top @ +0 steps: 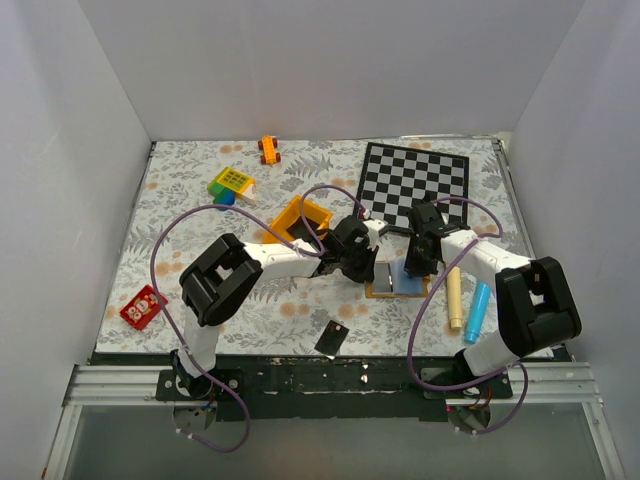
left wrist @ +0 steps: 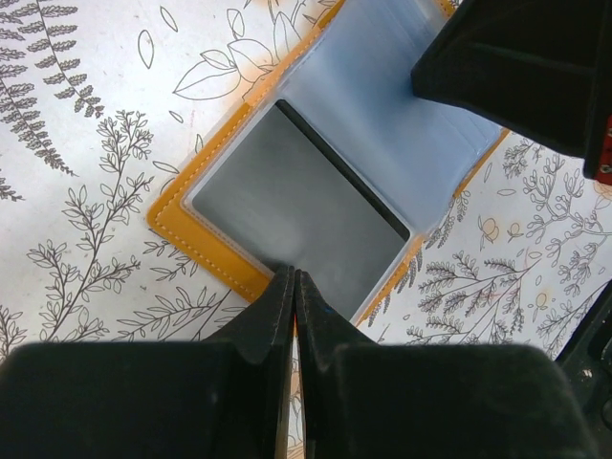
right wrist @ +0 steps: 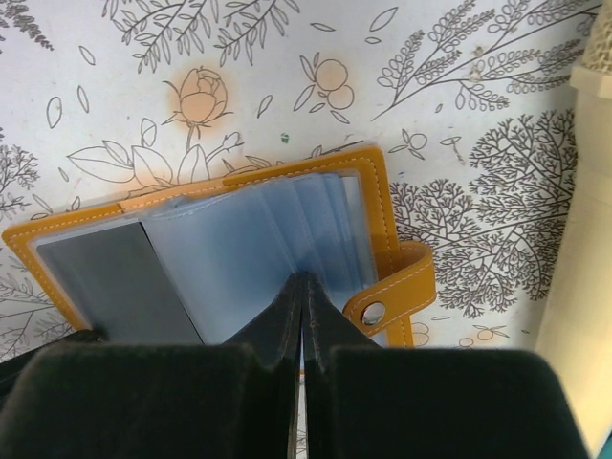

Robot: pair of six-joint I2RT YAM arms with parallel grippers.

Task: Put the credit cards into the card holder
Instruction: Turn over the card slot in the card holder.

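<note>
The floral-printed worktop (top: 180,240) spreads matte and flat under both arms, with a stiff chequered board (top: 415,185) lying beyond the right gripper (right wrist: 303,282), on its far side. Directly under and between the two grippers lies the card holder (left wrist: 191,234), spread open: a square of tan, stitched, leather-like skin with a pale blue-grey inside. The left gripper (left wrist: 294,279) has its fingers pressed together with nothing between them, tips at the edge of the holder's half on its own side. The right gripper is likewise closed on nothing, and its tips appear to rest on the other half. That half carries a fan of thin clear sleeves (right wrist: 277,239), glossy and limp. One dark, smooth, rigid rectangle, the sleeved card (left wrist: 296,206), sits just ahead of the left gripper's tips, inside a pocket. The card holder is what the coming move seems to turn on. A loose card lies flat on the worktop, well behind the left gripper toward the arm bases, its long axis running roughly from near edge to far with a slight tilt. The left arm looks the nearer of the two. Being so thin and flush to the surface, the loose card will probably be awkward to lift. To the right of the right gripper's tips a short tan strap (right wrist: 406,277) sticks out, carrying a small round metal snap stud (right wrist: 373,313).
</note>
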